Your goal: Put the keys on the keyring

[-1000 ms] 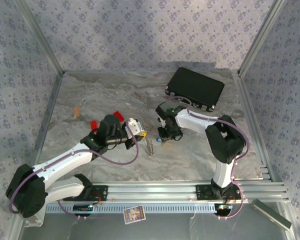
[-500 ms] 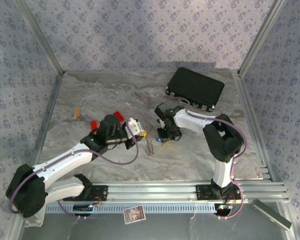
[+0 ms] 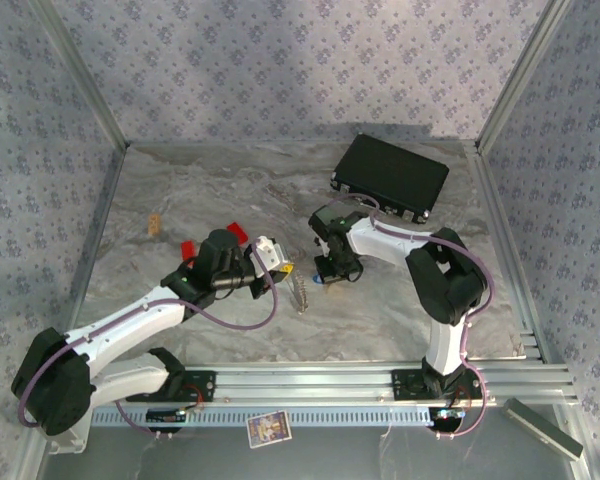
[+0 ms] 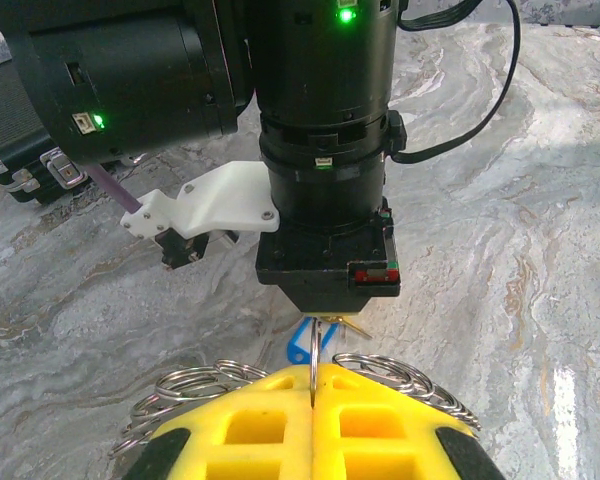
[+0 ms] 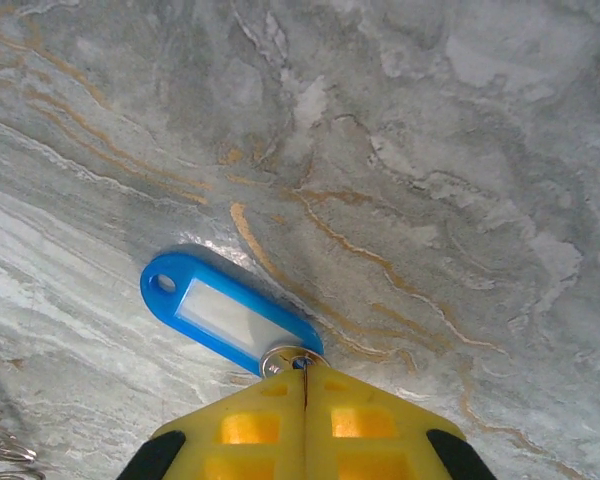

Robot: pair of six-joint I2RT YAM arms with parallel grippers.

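Right gripper clamps the blue key tag by its metal loop; left gripper, fingers together, pinches the keyring.

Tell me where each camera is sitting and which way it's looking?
Top external: high behind the bases, looking down on the table; the left arm and right arm both show.
Left wrist: on the left arm, facing forward over its left fingers, shut on the keyring, toward the right arm.
Right wrist: on the right arm, facing down past its right fingers, shut on the blue key tag by its ring.
Shared: both wrist views catch the blue key tag and keyring.
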